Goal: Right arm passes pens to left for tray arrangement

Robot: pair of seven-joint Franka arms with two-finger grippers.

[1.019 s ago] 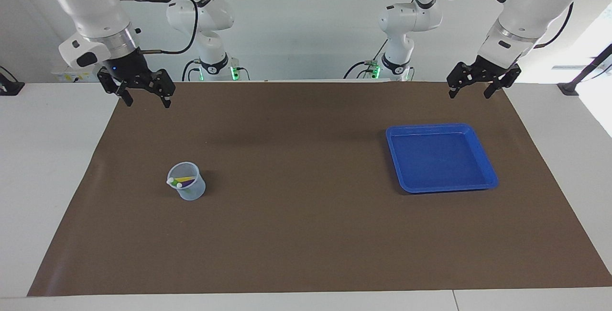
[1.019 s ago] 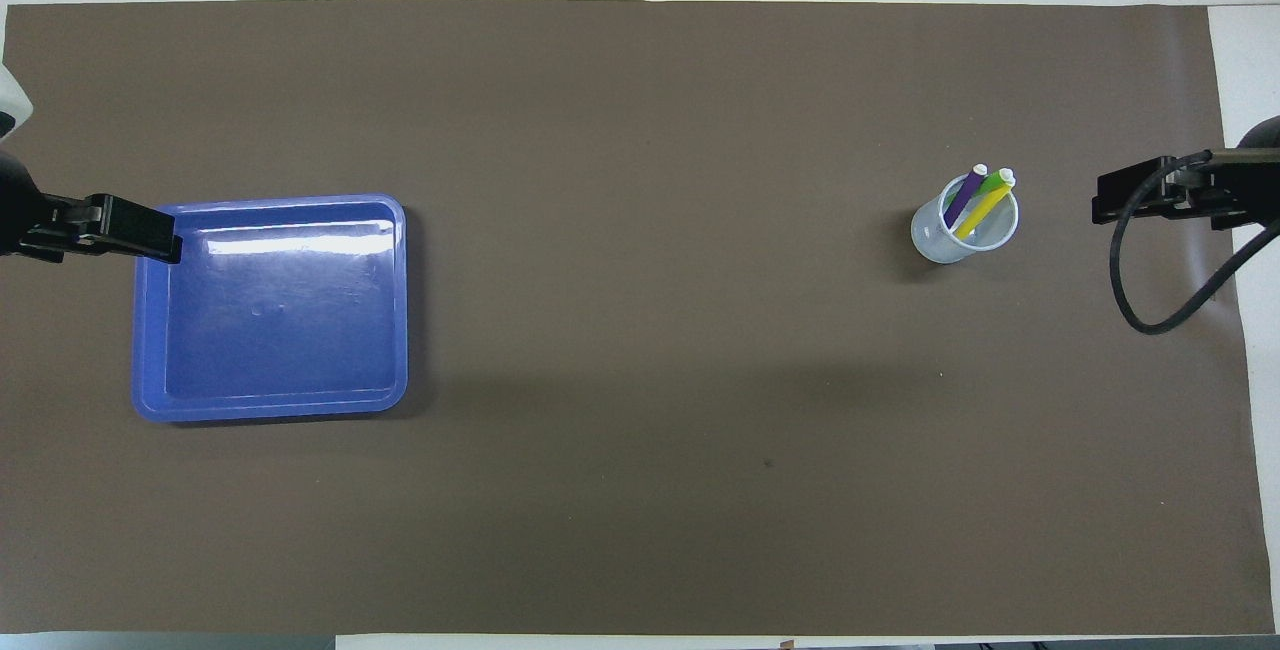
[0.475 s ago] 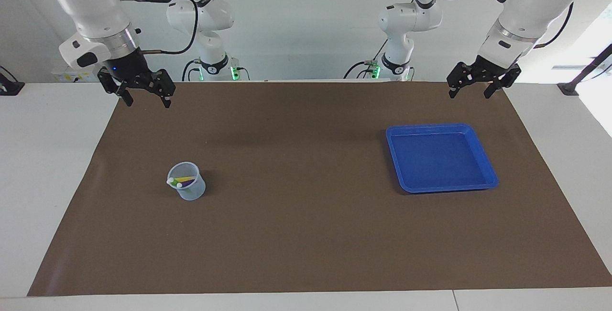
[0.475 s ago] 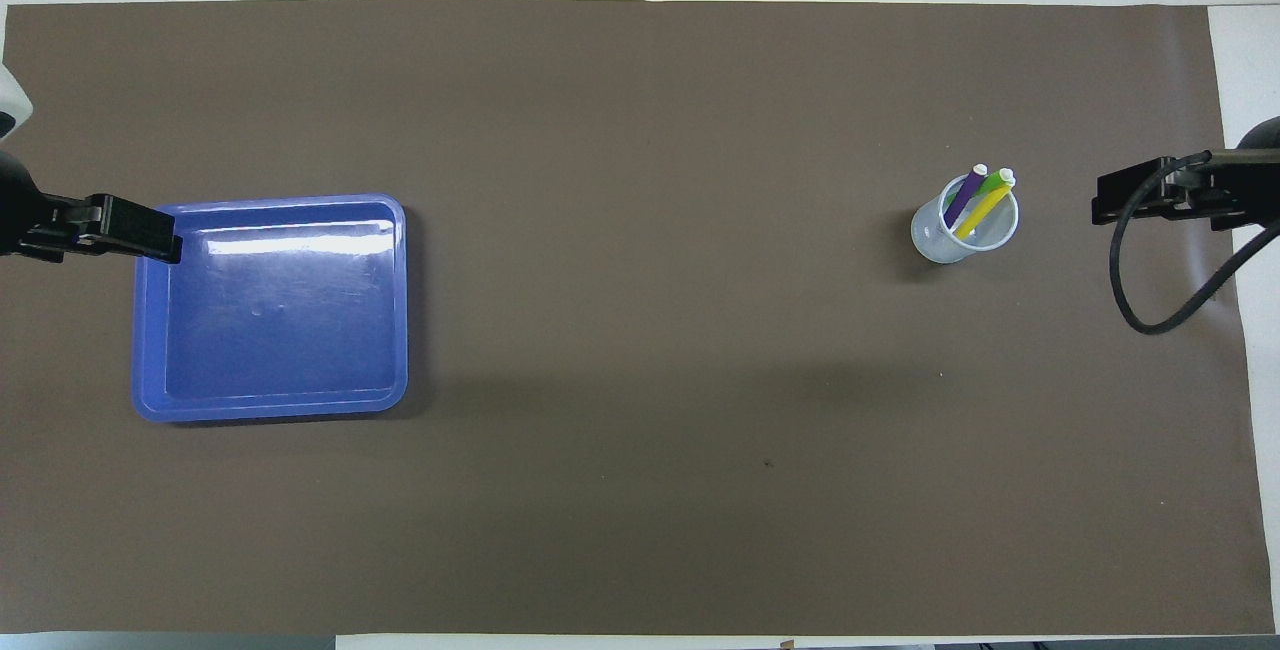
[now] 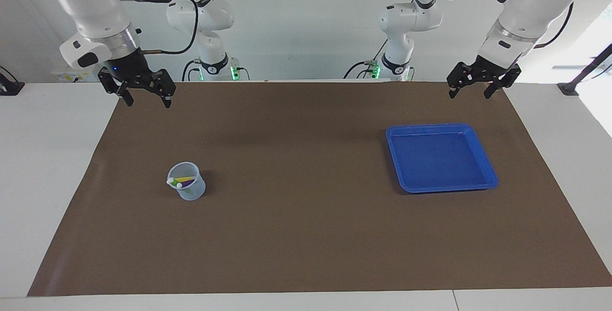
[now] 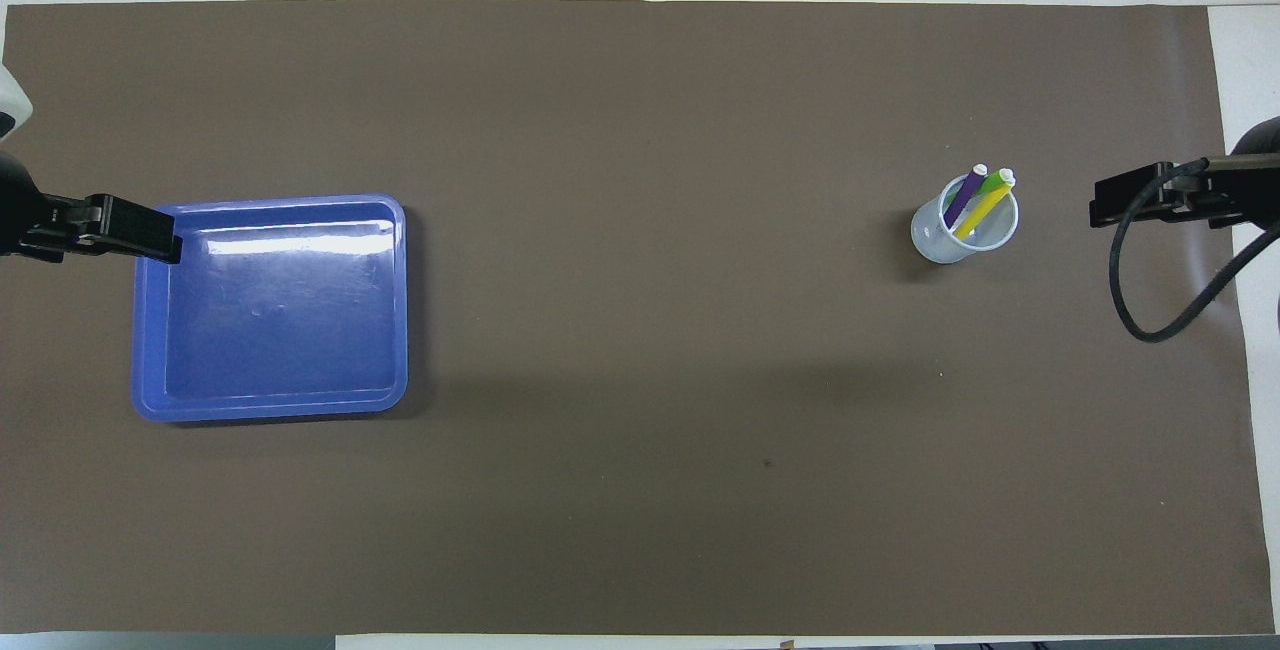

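three pens (image 5: 182, 181) stand together in a clear cup (image 5: 187, 187), leaning with their pale cap ends at the rim: one purple, one green, one yellow. the cup sits on the brown mat (image 5: 306, 215) toward the right arm's end of the table (image 5: 43, 158), about as far from the robots as the spot below the right fingers. the right gripper (image 5: 146, 99) hangs in the air high over the mat, its two fingers (image 5: 127, 99) spread wide apart with nothing between them. it is well apart from the cup and touches nothing.

the blue tray (image 5: 484, 158) lies flat on the mat toward the left arm's end, with nothing in it. the left gripper (image 5: 470, 92) hangs in the air high over the mat, and the tray lies about as far from the robots as the spot below those fingers. its fingers (image 5: 452, 92) also stand wide apart and hold nothing. in the overhead view the left gripper (image 6: 105, 230) overlaps the tray's (image 6: 270, 408) corner, but the facing view shows it raised and clear of the rim. in the overhead view the right gripper (image 6: 1140, 200) shows beside the cup (image 6: 940, 242), apart from it, with a black cable (image 6: 1150, 320) looping below it.

the cup and the tray are well apart, with bare mat between them.
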